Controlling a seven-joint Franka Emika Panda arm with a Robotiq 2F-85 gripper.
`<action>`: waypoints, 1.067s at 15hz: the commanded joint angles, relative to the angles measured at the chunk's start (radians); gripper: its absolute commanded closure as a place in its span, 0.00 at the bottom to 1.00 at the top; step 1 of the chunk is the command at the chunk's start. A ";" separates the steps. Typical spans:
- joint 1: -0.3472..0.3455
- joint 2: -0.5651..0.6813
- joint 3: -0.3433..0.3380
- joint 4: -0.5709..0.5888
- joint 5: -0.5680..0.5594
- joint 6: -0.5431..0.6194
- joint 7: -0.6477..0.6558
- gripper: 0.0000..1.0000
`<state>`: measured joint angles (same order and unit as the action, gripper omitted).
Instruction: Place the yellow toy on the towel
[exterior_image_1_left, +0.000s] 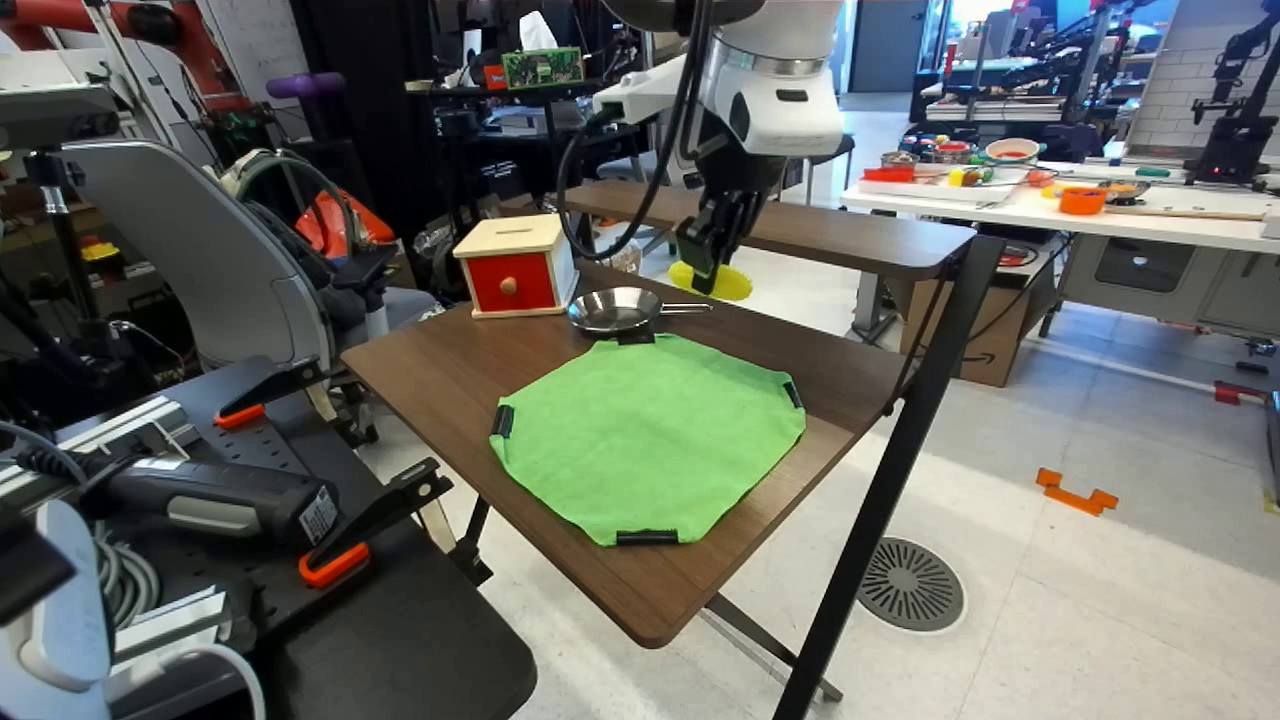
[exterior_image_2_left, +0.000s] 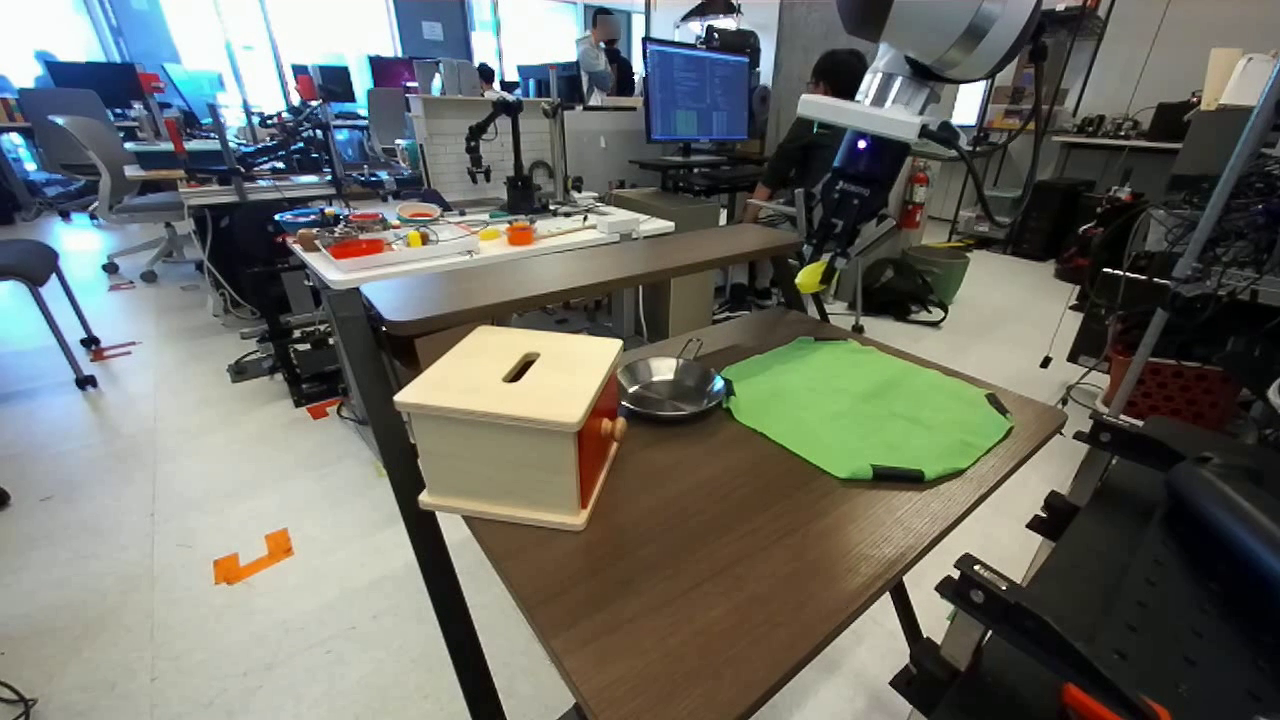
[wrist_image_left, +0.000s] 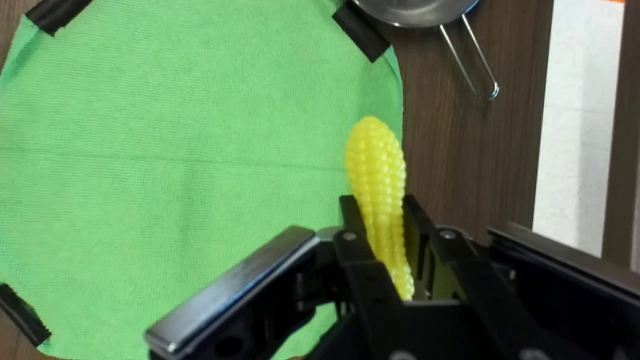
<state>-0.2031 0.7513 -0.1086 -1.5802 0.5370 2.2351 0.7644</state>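
Robotiq gripper (wrist_image_left: 378, 204): clamped on a bright-yellow toy corn cob (wrist_image_left: 376, 155)
Jaw gap: about as wide as the piece of cob between them, no more
Fingers (wrist_image_left: 424, 225): two, black, one along each side of the cob
Grip on the cob: thick rounded end sticking out past the fingertips, narrower end running back between the fingers
Toy corn cob: one; raised in the air in both exterior views, apart from the towel (wrist_image_left: 175, 125) and the wood-grain tabletop (exterior_image_2_left: 680, 560); in the wrist view it overlaps the towel's edge, mostly against green
Towel: one, bright green, lying flat, roughly eight-sided
Black tape strips (exterior_image_1_left: 648, 538): four, one on each short side of the towel; three of them show in the wrist view
Frying pan (exterior_image_2_left: 672, 387): one, shallow, shiny metal, sitting upright on the tabletop just beside a taped end of the towel; whether they touch, cannot tell
Wire handle (wrist_image_left: 457, 56): one, a long loop on the frying pan
Wooden box (exterior_image_2_left: 495, 465): one, just beside the frying pan, on the side away from the towel
Slot (exterior_image_2_left: 520, 367): one, in the box's top
Red front (exterior_image_1_left: 532, 285): one, with a single round wooden knob (exterior_image_1_left: 508, 286)
Raised shelf (exterior_image_2_left: 590, 268): one, brown, along one side of the tabletop and higher than it
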 joint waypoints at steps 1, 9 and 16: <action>-0.027 0.094 -0.014 0.129 0.007 -0.043 0.111 0.94; -0.074 0.260 -0.035 0.314 -0.029 -0.100 0.335 0.94; -0.103 0.356 -0.030 0.423 -0.047 -0.141 0.451 0.94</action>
<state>-0.2895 1.0551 -0.1445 -1.2487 0.5197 2.1448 1.1606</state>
